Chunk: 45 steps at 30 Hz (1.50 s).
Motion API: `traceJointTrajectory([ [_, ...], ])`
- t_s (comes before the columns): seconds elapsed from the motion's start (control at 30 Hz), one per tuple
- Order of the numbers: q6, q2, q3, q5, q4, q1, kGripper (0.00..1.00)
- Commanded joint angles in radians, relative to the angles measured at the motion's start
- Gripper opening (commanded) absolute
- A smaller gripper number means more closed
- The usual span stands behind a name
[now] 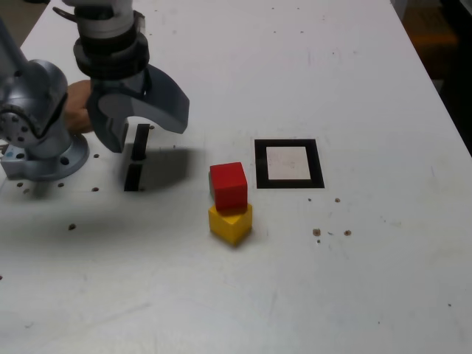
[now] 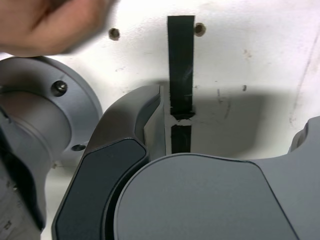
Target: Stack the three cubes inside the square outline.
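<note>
The red cube is showing against the yellow cube — contact unclear — with the square outline lying at their two o'clock in the exterior view. At their ten o'clock, the gripper is hovering, jaws gaping wide, holding nothing; a hand is showing beyond.

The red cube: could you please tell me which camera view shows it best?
The exterior view: it shows the red cube whole, just to the left of the square outline. The wrist view shows none of it.
</note>
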Motion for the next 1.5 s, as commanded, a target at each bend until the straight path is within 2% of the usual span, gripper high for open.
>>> traceJointTrajectory([
  [0.0, 0.000, -0.002, 0.002, 0.003, -0.011, 0.002, 0.99],
  [0.17, -0.006, -0.014, 0.003, 0.017, -0.010, 0.005, 0.99],
  [0.33, -0.012, -0.015, -0.114, 0.042, 0.080, 0.007, 0.99],
  [0.53, -0.013, 0.087, -0.652, 0.135, 0.409, -0.037, 0.97],
  [0.6, -0.017, 0.125, -0.772, 0.140, 0.470, -0.060, 0.97],
  [0.7, -0.055, 0.205, -0.904, 0.107, 0.530, -0.114, 0.97],
  [0.9, -0.177, 0.250, -0.927, 0.029, 0.560, -0.228, 0.95],
  [1.1, -0.251, 0.307, -0.928, -0.034, 0.515, -0.289, 0.92],
  [1.3, -0.282, 0.319, -0.846, -0.050, 0.475, -0.294, 0.91],
  [1.47, -0.303, 0.352, -0.772, -0.096, 0.454, -0.303, 0.89],
])
